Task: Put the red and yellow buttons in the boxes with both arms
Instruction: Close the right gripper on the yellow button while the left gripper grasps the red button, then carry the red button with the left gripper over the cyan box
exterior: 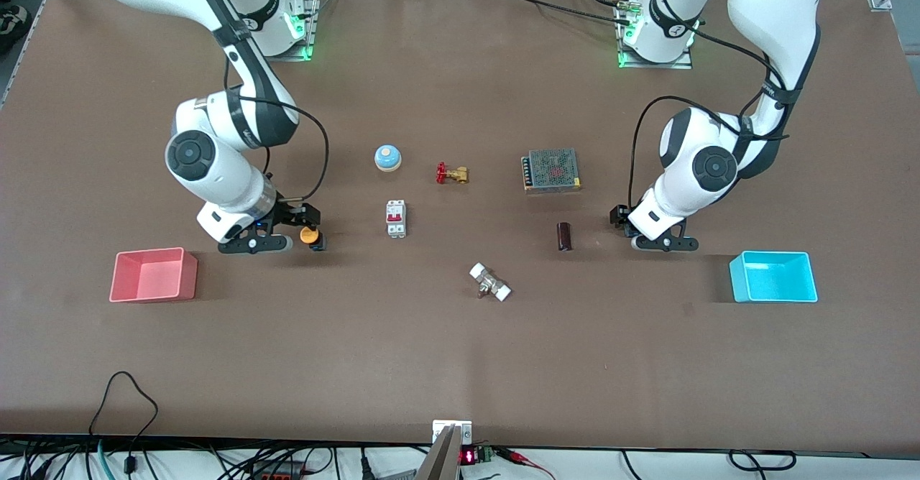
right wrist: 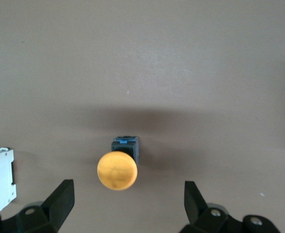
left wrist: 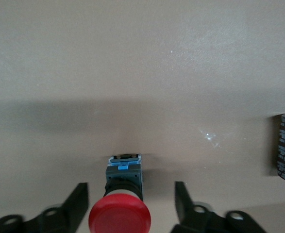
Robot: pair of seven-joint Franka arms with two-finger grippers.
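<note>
Two push-buttons sit on the brown table, one under each gripper. The yellow button (exterior: pixel 310 235) has a round orange-yellow mushroom cap on a short dark body with a blue strip at the base. It sits at about nine o'clock from the white circuit breaker (exterior: pixel 396 218) as the front view shows them. The right gripper (exterior: pixel 311 228) is high over it, fingers (right wrist: pixel 59 196) spread wide on either side and not touching it.

The red button (left wrist: pixel 120 217) has a glossy red cap on a dark-and-blue body. It sits on the table between the parted fingers (left wrist: pixel 79 199) of the left gripper (exterior: pixel 622 219), at about three o'clock from the dark capacitor (exterior: pixel 565 236), with a gap on each side.

There are two boxes. The pink-red box (exterior: pixel 153 279) is at roughly eight o'clock from the yellow button, and the cyan box (exterior: pixel 773 275) at roughly four o'clock from the left gripper.

I count one each of the rest: a pale-blue dome (exterior: pixel 387 157), a brass valve (exterior: pixel 451 173), a meshed power supply (exterior: pixel 551 169), and a metal fitting (exterior: pixel 490 282) with white ends.
</note>
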